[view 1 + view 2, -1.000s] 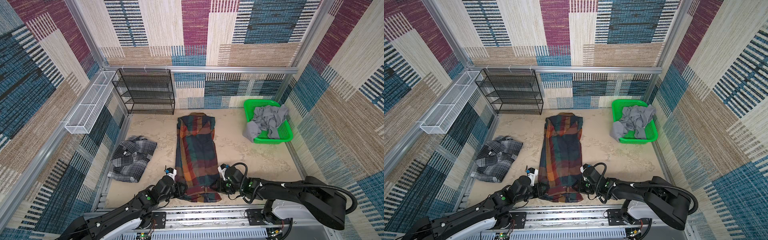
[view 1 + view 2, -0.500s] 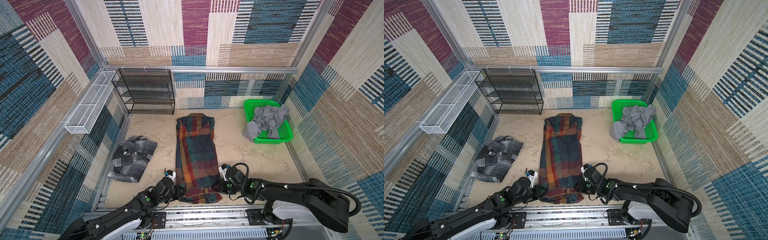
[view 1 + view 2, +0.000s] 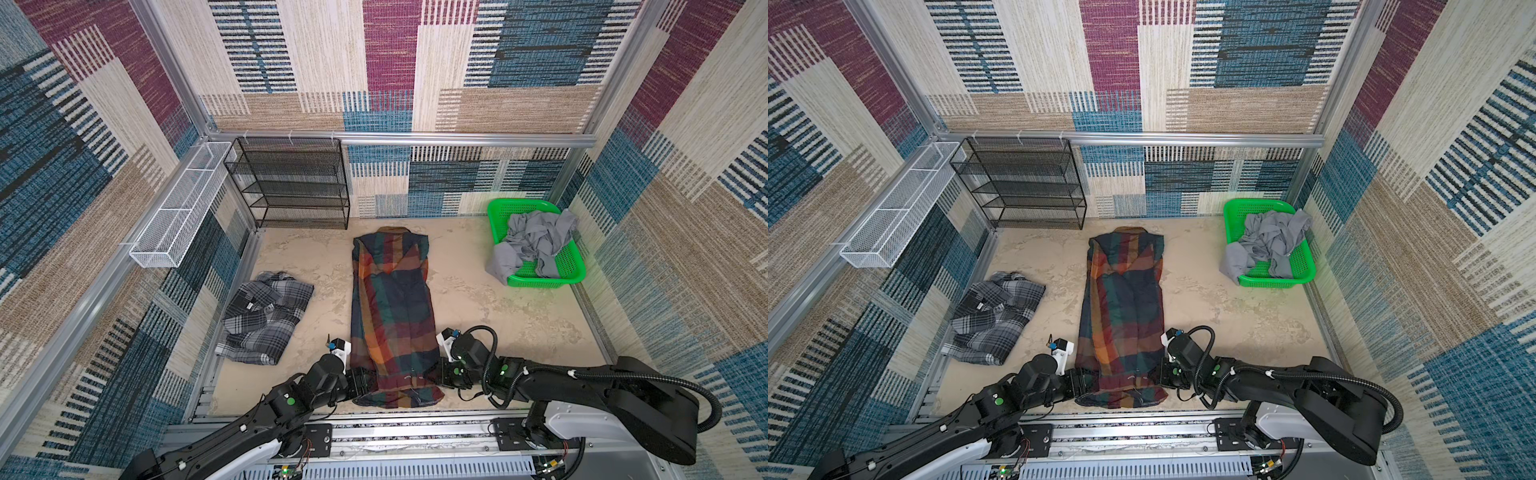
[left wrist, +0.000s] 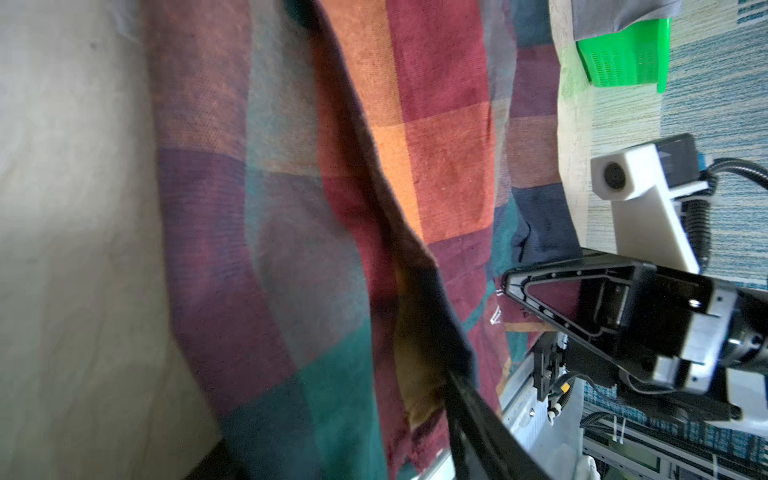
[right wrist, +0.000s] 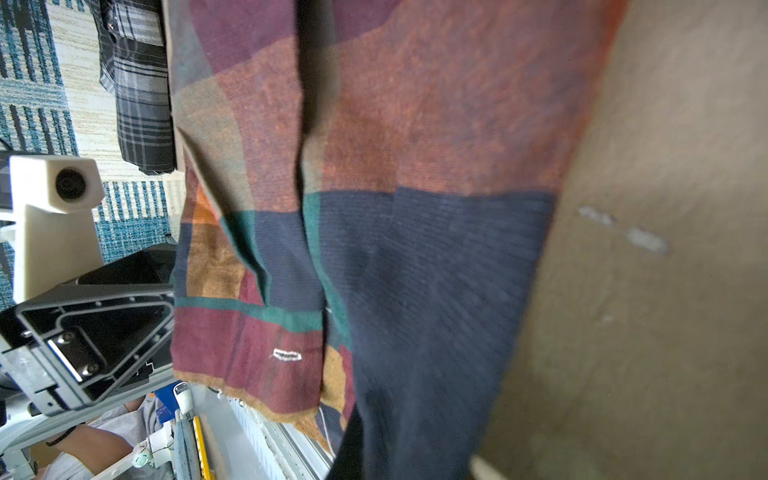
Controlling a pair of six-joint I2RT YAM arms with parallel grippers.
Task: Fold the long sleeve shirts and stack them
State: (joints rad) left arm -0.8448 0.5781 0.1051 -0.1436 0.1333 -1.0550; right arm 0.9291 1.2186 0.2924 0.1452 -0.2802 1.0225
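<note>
The large plaid shirt (image 3: pixel 390 307), in navy, orange, red and green checks, lies as a long narrow strip on the tabletop (image 3: pixel 498 324), collar far, its near hem flanked by the left gripper (image 3: pixel 365 383), jaws spread at one edge, and the right gripper (image 3: pixel 441 372), pinching the other edge.

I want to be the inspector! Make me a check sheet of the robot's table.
Surface: beige table, bare between the items.
Job's things: colourful plaid shirt laid out as a long strip mid-table; grey plaid shirt loosely folded, apart, on the left arm's side.
Clutter: green basket holding crumpled grey cloth that spills over its rim.
Grippers: left gripper at the shirt's near hem corner, jaws hidden by cloth; right gripper shut at the opposite corner.
Cables: black cable loops above the right arm, clear of the shirt.
Surroundings: black wire rack, white mesh basket, patterned walls.
</note>
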